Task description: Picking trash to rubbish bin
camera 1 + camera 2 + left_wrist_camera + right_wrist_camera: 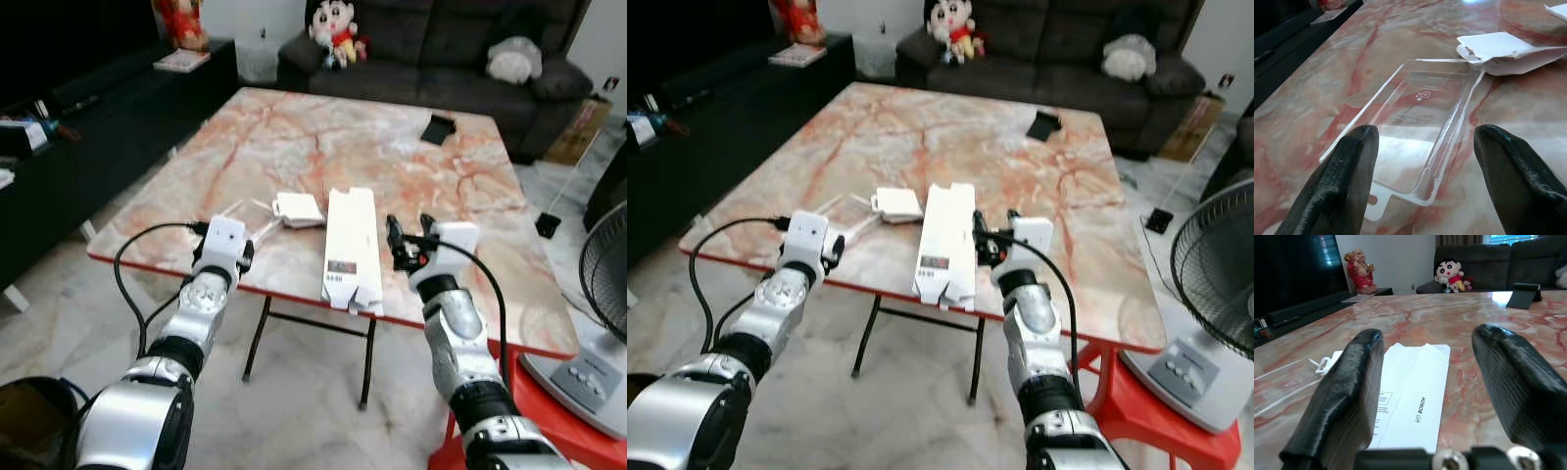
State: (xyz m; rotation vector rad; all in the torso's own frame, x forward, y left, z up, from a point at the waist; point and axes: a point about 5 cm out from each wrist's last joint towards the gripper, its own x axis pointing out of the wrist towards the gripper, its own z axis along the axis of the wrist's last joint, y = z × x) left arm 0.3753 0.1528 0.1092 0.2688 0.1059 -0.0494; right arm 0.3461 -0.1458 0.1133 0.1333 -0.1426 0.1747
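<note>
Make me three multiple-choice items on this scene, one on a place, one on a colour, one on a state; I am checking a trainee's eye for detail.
1. Where does the long white box lie?
A. on the sofa
B. on the marble table, over its near edge
C. on the floor

2. What colour is the table rim?
A. red
B. blue
C. green

3. How do the left gripper fingers stand?
A. shut on the tray
B. shut on nothing
C. open, before the clear plastic tray

Answers: 1 B, its end juts past the edge; 2 A, a red band runs along the edge; 3 C, both fingers stand apart.
</note>
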